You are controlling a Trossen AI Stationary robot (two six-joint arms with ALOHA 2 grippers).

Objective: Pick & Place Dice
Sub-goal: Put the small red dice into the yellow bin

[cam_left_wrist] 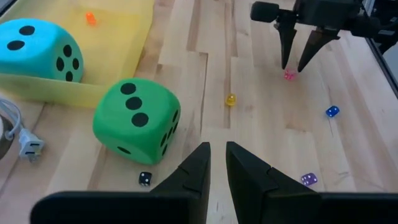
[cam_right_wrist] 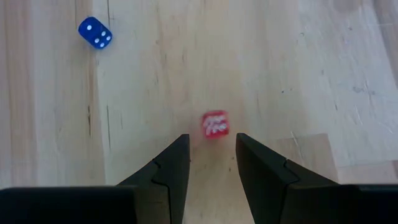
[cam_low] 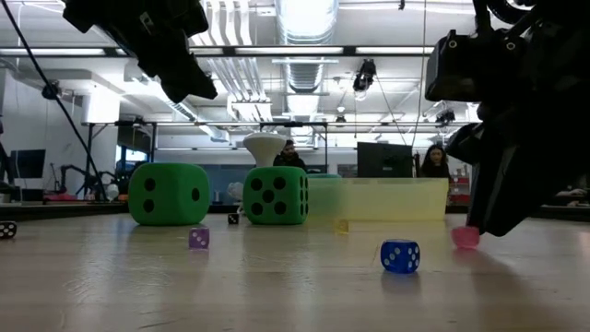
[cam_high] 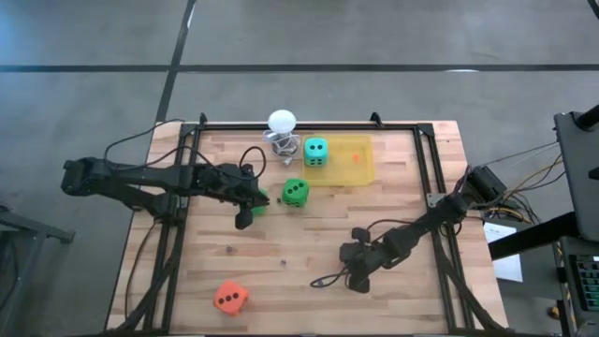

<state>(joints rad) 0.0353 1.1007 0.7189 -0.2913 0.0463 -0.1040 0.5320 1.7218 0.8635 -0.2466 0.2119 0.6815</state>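
On the wooden surface (cam_high: 309, 234), the orange-red die (cam_high: 229, 297) sits alone near the front left corner; the left gripper (cam_left_wrist: 216, 163) hovers with its fingers a narrow gap apart, grasping nothing, and in the high view its tip hides most of one green die (cam_high: 259, 200); the other green die (cam_high: 295, 192) stands just beside it; the teal die (cam_high: 316, 152) rests in the yellow tray (cam_high: 360, 173), near the white ball (cam_high: 282, 121); the right gripper (cam_right_wrist: 211, 163), fingers released, hangs over a tiny pink die (cam_right_wrist: 214, 124), not touching it; a tiny blue die (cam_right_wrist: 95, 32) lies apart.
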